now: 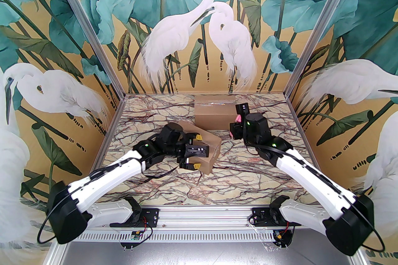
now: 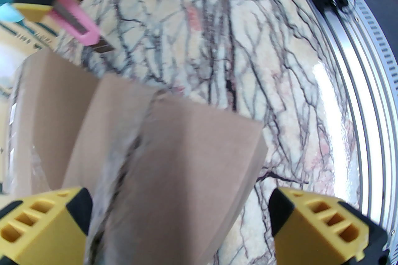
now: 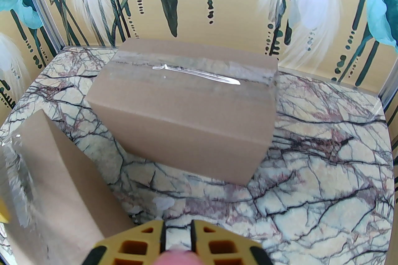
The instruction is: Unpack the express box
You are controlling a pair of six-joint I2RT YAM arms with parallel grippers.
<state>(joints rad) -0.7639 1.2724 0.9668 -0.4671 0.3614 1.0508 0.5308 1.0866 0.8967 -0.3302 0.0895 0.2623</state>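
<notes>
While left gripper (image 1: 197,151), jaws wide, straddles near box (image 1: 214,150), right gripper (image 3: 176,228) clamps pink knife (image 2: 77,26); taped far box (image 3: 186,121) directly ahead, seam (image 3: 196,74) crosswise.

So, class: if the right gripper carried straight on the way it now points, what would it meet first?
Probably the sealed cardboard box straight ahead of the right gripper, holding a pink knife; depth is unclear, so the marble table might come first.
</notes>
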